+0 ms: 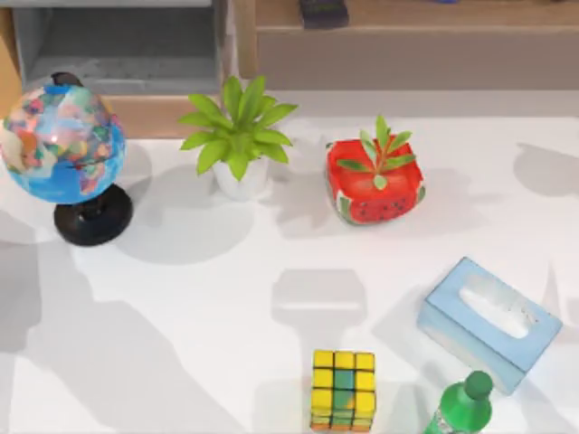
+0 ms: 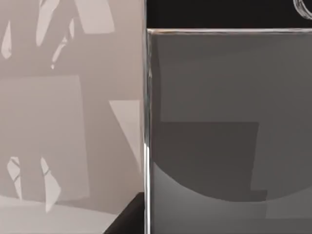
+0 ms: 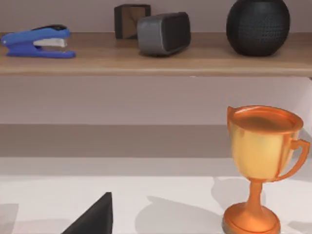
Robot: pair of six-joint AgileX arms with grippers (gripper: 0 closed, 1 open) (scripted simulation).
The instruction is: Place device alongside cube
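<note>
The cube (image 1: 343,390), mostly yellow with some green and orange squares, sits on the white table at the front middle in the top view. The device (image 2: 229,126) appears very close in the left wrist view: a grey screen with a pale silver frame, and part of its round home button (image 2: 304,7) at one corner. A dark wedge of my left gripper (image 2: 127,218) shows beside the device's long edge. Whether it holds the device cannot be told. A dark tip of my right gripper (image 3: 95,217) shows low in the right wrist view, above the table.
A globe (image 1: 65,145) stands back left, with a potted plant (image 1: 239,136) and a red watermelon pot (image 1: 374,181) behind the cube. A blue tissue box (image 1: 488,321) and a green bottle (image 1: 461,407) are to the cube's right. A gold trophy (image 3: 261,165) stands below a shelf (image 3: 146,61).
</note>
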